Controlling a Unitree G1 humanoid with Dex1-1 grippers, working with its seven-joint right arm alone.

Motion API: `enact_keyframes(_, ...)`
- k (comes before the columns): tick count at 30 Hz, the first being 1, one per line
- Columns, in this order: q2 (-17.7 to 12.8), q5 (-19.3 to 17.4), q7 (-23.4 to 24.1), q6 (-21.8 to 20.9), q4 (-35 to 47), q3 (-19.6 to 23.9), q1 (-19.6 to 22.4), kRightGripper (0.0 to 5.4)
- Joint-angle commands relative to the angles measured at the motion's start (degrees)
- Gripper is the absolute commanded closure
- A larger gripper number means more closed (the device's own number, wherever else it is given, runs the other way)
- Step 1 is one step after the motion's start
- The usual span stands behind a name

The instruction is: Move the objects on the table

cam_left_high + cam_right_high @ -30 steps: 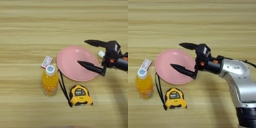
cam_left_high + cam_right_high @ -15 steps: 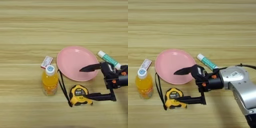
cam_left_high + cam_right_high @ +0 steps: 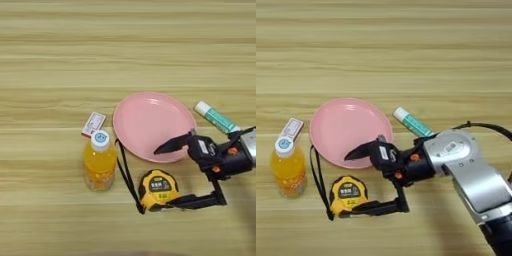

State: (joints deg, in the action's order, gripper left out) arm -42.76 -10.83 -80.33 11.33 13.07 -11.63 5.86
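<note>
the light-wood table (image 3: 60, 45) carries a pink plate (image 3: 145, 120), orange bottle (image 3: 99, 162), white-and-red packet (image 3: 93, 123), green-and-white tube (image 3: 216, 117) and yellow tape measure (image 3: 157, 187).

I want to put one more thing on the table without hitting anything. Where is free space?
The far half of the table, beyond the plate, is bare, as is the left side beyond the bottle. It is crowded near the tape measure, gripper, tube and packet.
</note>
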Motion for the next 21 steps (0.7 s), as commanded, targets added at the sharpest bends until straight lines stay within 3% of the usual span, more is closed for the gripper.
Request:
enact_keyframes(1, -0.5, 1.6, 2.9, -3.4, -0.5, 0.2, 3.1, 0.06)
enact_keyframes(13, -0.9, 1.6, 1.7, -3.4, -0.3, -1.5, 2.8, 0.06)
enact_keyframes(21, -1.0, 4.5, 2.1, -5.4, -1.7, -2.7, 3.0, 0.06)
